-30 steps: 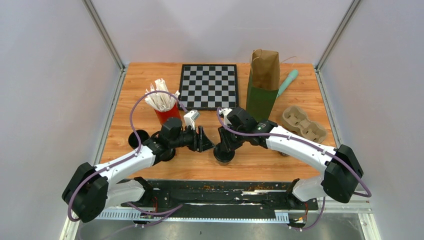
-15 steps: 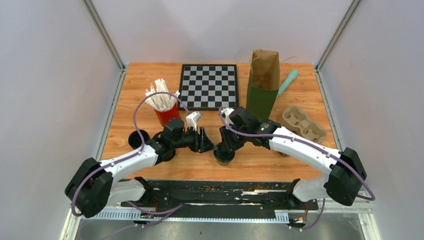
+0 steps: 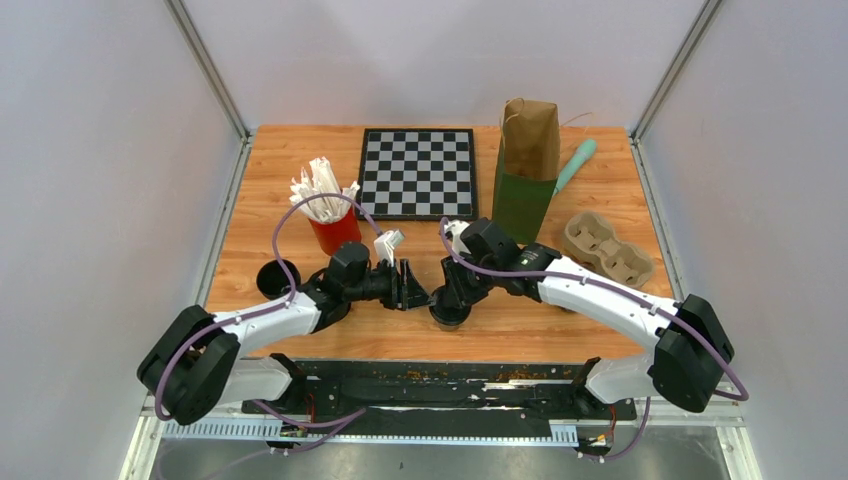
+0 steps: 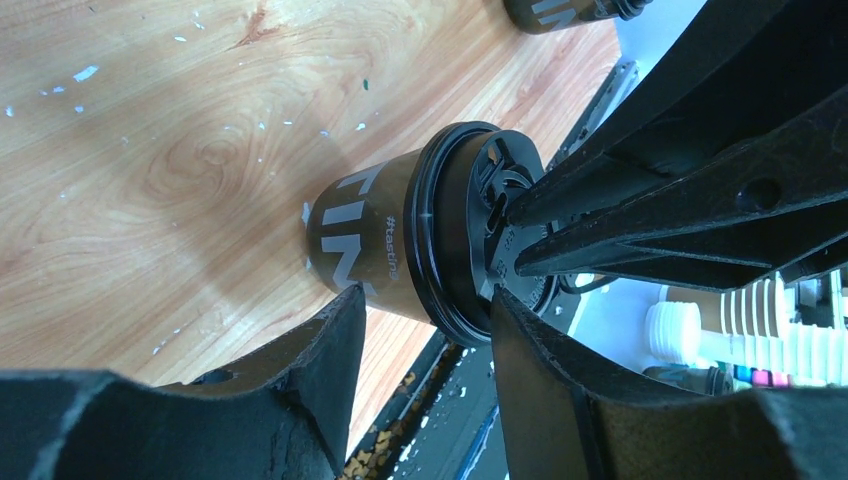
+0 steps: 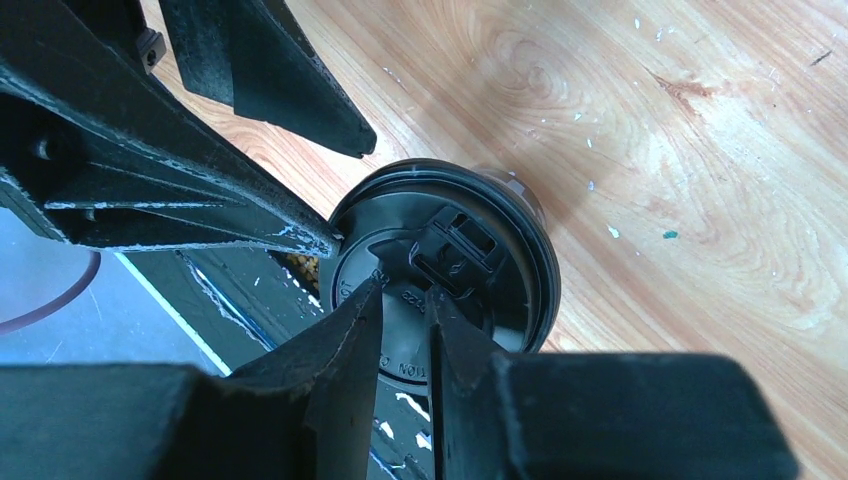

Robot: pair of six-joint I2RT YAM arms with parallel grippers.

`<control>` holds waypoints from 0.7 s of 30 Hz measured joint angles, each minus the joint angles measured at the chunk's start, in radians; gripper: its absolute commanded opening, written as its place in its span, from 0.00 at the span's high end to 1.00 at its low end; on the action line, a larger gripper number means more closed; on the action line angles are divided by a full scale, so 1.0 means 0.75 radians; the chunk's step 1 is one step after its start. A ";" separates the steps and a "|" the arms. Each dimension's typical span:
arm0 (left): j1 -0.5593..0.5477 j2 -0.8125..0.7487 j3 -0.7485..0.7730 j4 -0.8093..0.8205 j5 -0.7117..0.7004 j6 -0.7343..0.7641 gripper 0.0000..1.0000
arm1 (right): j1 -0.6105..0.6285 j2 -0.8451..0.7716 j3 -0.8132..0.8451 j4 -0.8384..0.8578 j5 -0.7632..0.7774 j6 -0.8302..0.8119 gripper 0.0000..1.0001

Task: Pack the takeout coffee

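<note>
A dark brown coffee cup with a black lid [image 3: 450,312] stands upright near the table's front edge. It also shows in the left wrist view [image 4: 385,245] and in the right wrist view [image 5: 470,250]. My right gripper [image 3: 448,296] is above it, nearly shut and holding nothing. Its tips rest on the lid top [image 5: 402,300]. My left gripper [image 3: 418,288] is open just left of the cup, and its fingers [image 4: 335,335] straddle the cup's side without clamping it. A second cup [image 3: 275,277] stands at the left. Another cup [image 4: 570,10] shows at the top of the left wrist view.
A tall brown and green paper bag [image 3: 527,165] stands at the back right, with a teal tool [image 3: 576,163] beside it. A cardboard cup carrier [image 3: 605,247] lies at the right. A red cup of straws [image 3: 330,225] and a chessboard [image 3: 417,172] are behind the grippers.
My left gripper has barely moved, staying beside the cup. My right gripper has stayed on the lid.
</note>
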 measured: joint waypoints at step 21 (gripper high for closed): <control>-0.007 0.024 -0.068 0.153 0.009 -0.119 0.59 | -0.016 -0.085 -0.138 0.164 -0.011 0.049 0.77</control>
